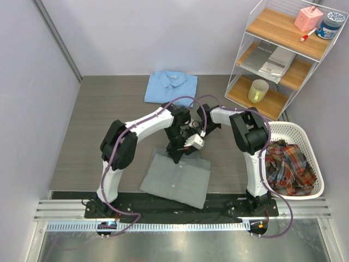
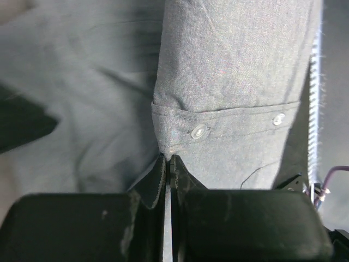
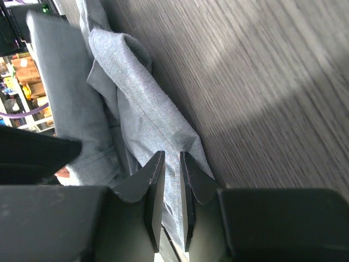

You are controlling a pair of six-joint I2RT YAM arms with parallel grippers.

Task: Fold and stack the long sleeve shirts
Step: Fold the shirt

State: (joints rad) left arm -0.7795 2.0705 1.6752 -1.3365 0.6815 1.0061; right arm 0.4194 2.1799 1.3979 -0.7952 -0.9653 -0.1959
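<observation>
Grey shirt, lying partly folded on the near middle of the table, just ahead of the two arm bases. Both arms bend inward and meet over its far edge.

Left gripper: fingers pressed together with no gap showing. Their tips sit at the end of the shirt's front button band, pinching the folded edge. The folded shirt body spreads away from the tips, and two clear buttons show on the button band just beyond them. More of the grey shirt lies slack to the left of the folded body.

Right gripper: fingers nearly together, with a narrow slot between them. A rolled fold of the grey shirt runs into that slot and is clamped there. The fold trails away from the tips across the wood-grain tabletop, which lies bare to the right of it.

Blue shirt: folded, collar upward, at the far edge of the table, well apart from the grey one and from both grippers.

Basket: white, standing off the table's right side and holding plaid cloth.
</observation>
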